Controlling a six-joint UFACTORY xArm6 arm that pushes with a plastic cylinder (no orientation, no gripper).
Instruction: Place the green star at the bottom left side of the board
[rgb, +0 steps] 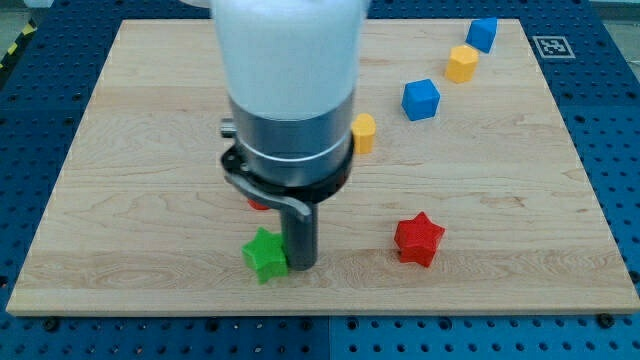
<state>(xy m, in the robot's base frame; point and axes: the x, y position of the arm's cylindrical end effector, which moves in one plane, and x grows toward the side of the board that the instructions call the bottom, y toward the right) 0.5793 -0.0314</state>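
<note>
A wooden board (120, 150) lies on a blue desk (615, 120). The arm carries no jaws, only a dark rod. The tip (301, 264) touches the right side of the green star (265, 254), near the board's bottom edge, left of centre. A red star (418, 240) sits to the view's right. Two blue cubes (421, 99) (482, 33) and two yellow blocks (461, 62) (364, 132) lie above.
</note>
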